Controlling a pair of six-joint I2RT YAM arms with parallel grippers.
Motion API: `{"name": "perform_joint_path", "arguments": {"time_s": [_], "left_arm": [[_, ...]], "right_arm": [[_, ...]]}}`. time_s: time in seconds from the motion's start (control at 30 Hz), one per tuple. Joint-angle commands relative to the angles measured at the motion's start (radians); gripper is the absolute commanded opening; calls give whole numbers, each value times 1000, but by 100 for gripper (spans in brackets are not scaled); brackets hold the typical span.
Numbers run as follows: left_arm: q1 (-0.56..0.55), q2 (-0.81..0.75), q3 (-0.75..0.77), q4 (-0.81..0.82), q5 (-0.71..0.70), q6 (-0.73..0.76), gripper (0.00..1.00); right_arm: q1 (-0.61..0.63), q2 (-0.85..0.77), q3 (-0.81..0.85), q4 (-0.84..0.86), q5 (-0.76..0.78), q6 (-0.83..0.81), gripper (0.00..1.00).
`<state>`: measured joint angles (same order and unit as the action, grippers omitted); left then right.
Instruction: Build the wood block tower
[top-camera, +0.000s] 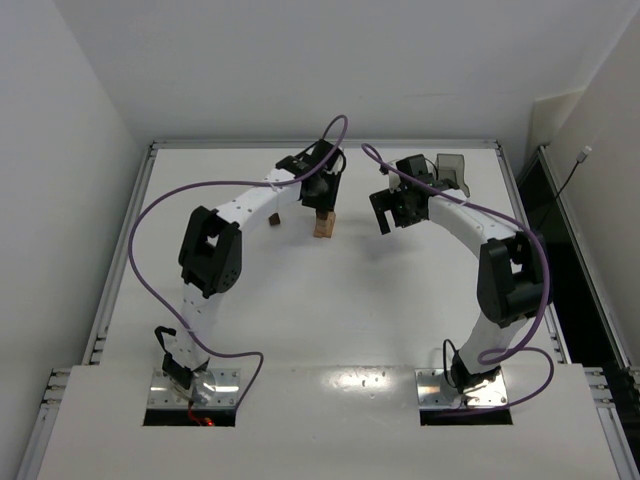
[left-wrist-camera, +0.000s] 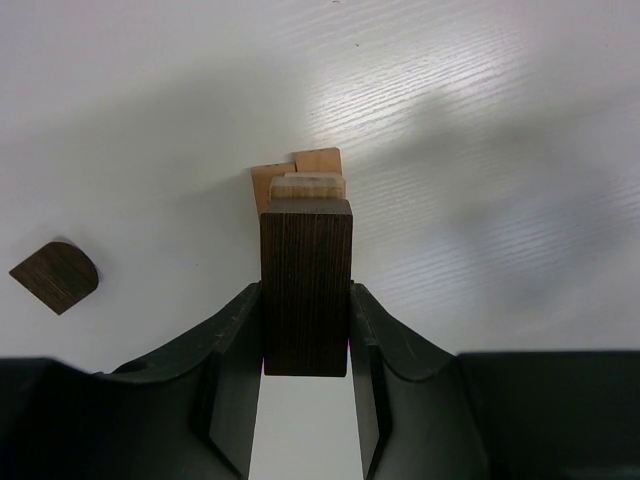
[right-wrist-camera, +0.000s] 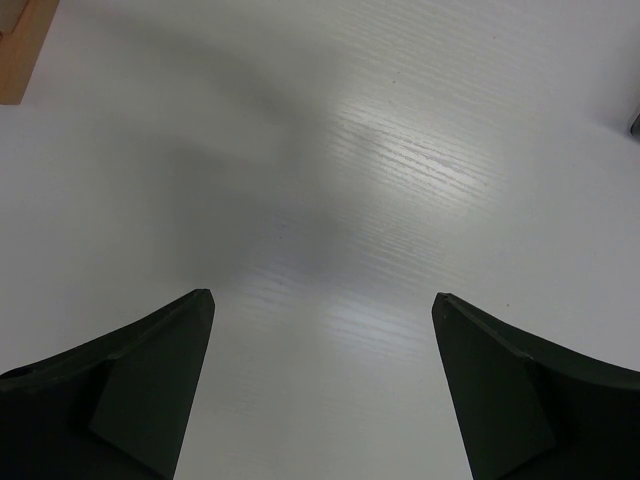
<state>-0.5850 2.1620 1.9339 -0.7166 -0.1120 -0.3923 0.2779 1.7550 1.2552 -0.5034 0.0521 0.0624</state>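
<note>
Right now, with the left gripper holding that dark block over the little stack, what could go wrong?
1. The tan stack under the dark block looks staggered rather than flush, so pressing down or releasing off-centre could topple it.
2. The left gripper is shut on the block close above the stack. If it opens unevenly, a finger might drag the block sideways.

You see the whole table (top-camera: 400, 300) from above and behind; both wrist cameras look down close, the left sharing the tower (top-camera: 323, 225).
</note>
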Motion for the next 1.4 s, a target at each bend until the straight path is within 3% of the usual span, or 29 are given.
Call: {"name": "perform_joint_path", "arguments": {"time_s": [0.0, 0.2, 0.37, 0.8, 1.37], "left_arm": [[-4, -5, 46, 20, -8, 10, 9], [-4, 4, 46, 20, 2, 10, 14], [-4, 4, 46, 11, -9, 10, 26], [-4, 4, 46, 11, -28, 10, 38], [-13, -10, 65, 11, -47, 23, 44]], "right_arm": [[-2, -14, 18, 22, -1, -3, 88], [-2, -14, 18, 22, -1, -3, 88], [-2, -14, 18, 22, -1, -3, 88], [-2, -5, 18, 22, -1, -3, 88], [-2, -5, 18, 22, -1, -3, 88]]}}
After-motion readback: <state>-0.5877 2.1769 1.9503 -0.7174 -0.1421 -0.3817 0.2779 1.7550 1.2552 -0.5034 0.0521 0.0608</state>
